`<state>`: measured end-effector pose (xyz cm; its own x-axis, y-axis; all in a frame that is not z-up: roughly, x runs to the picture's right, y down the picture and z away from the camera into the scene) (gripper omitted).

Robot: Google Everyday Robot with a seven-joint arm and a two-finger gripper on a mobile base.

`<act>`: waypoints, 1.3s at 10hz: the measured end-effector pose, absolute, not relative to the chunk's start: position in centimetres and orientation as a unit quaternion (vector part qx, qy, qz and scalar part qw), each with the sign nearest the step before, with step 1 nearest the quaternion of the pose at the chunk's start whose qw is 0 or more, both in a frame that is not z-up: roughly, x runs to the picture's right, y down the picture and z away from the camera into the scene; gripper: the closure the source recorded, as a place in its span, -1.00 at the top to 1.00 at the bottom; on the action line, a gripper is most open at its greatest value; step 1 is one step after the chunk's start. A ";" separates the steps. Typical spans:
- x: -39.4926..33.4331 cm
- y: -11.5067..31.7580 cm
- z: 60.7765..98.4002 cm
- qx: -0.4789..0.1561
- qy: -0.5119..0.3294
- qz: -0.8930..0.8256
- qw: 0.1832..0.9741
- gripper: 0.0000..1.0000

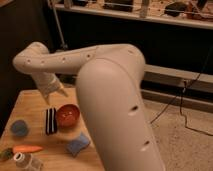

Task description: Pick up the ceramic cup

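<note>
While the gripper (56,96) hangs over the back of the wooden table (31,102), its two fingers spread apart and holding nothing, the ceramic cup (20,128) sits well apart from it, near the table's left edge. A black striped block (50,121) and a red bowl (67,115) lie closer to the gripper than the cup does. Dropping straight down would likely land on one of them, and a clumsy sideways touch could push the cup toward that near edge. Bare wood behind the cup looks like the freest way in, since a carrot (27,149), a small jar (25,161) and a blue sponge (78,145) crowd the front.
</note>
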<state>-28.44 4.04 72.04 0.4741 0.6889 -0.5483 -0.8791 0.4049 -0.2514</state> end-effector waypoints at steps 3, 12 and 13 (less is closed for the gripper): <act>-35.2 5.3 72.3 -0.301 0.161 0.429 0.836 0.30; -39.7 10.5 76.5 -0.361 0.141 0.336 0.858 0.30; -39.8 10.9 76.6 -0.363 0.137 0.329 0.861 0.30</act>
